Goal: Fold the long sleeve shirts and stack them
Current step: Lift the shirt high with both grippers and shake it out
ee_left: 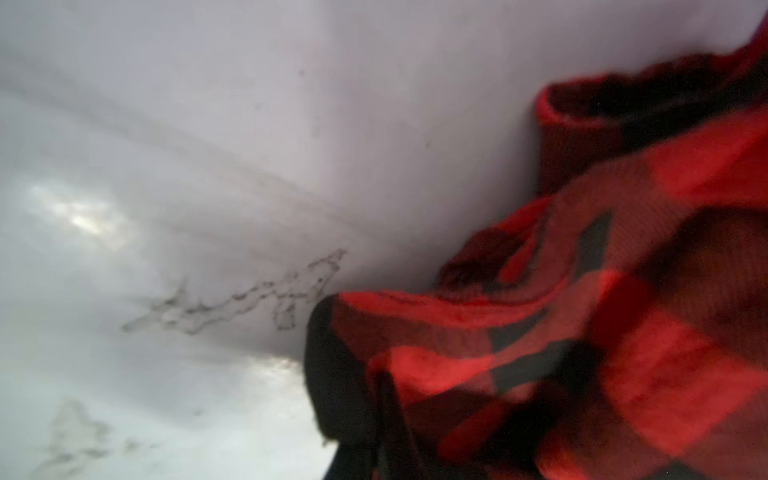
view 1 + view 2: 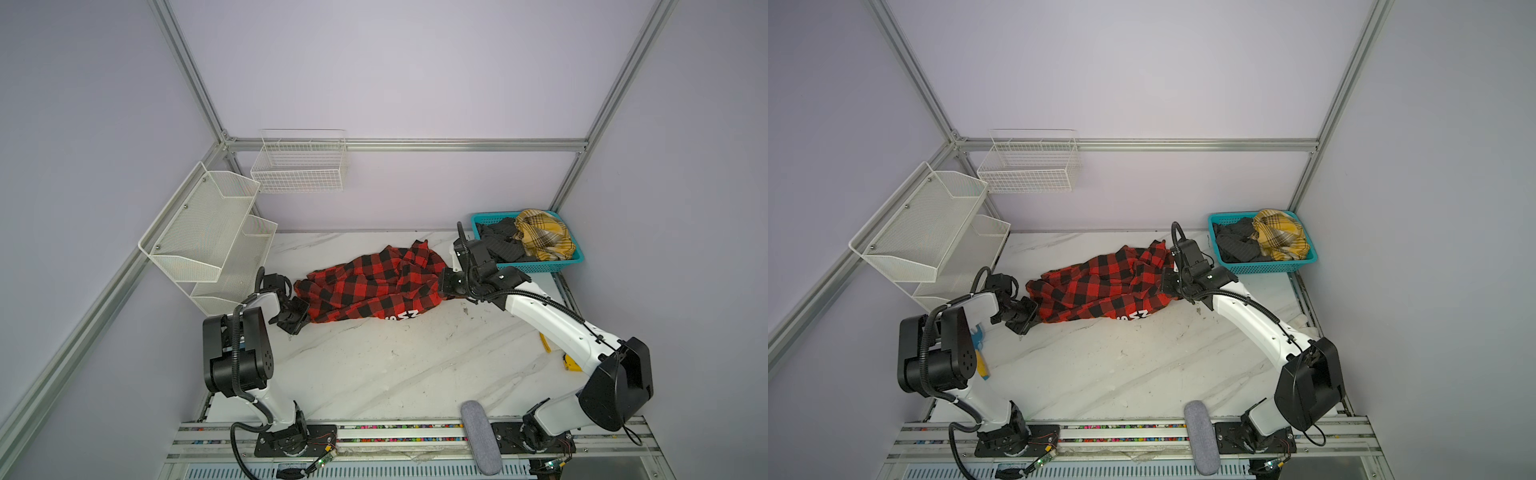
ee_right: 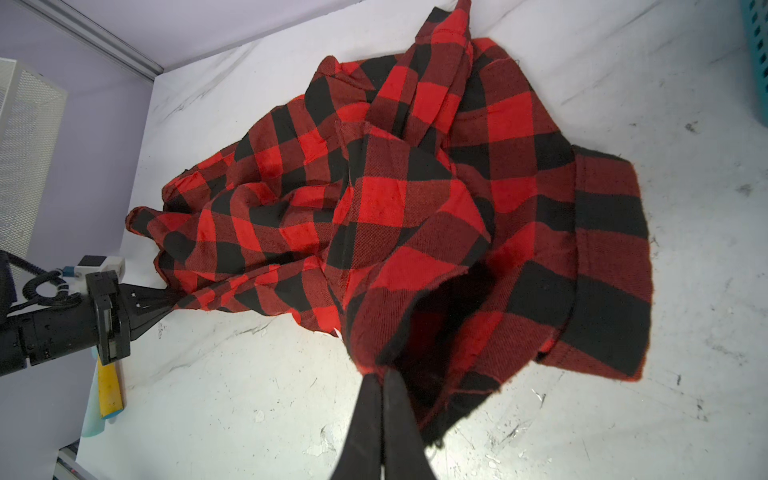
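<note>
One of the long sleeve shirts, a red-and-black checked shirt (image 2: pixel 374 286) (image 2: pixel 1100 286), lies crumpled at the back middle of the marble table (image 2: pixel 395 365), stretched between both arms. White letters (image 2: pixel 401 316) show at its near edge. My left gripper (image 2: pixel 302 311) (image 2: pixel 1034 309) (image 3: pixel 172 305) is shut on the shirt's left end. In the left wrist view the checked cloth (image 1: pixel 623 291) fills the right half of the picture. My right gripper (image 2: pixel 441 292) (image 3: pixel 380 374) is shut on a hem at the shirt's right end, its black fingers pressed together.
A teal basket (image 2: pixel 540 266) at the back right holds a dark garment (image 2: pixel 498 243) and a yellow plaid one (image 2: pixel 542 239). White mesh shelves (image 2: pixel 208 232) and a wire basket (image 2: pixel 299 166) hang at the left. A grey pad (image 2: pixel 480 436) lies on the front rail. A yellow-handled tool (image 3: pixel 110 390) rests by the left table edge.
</note>
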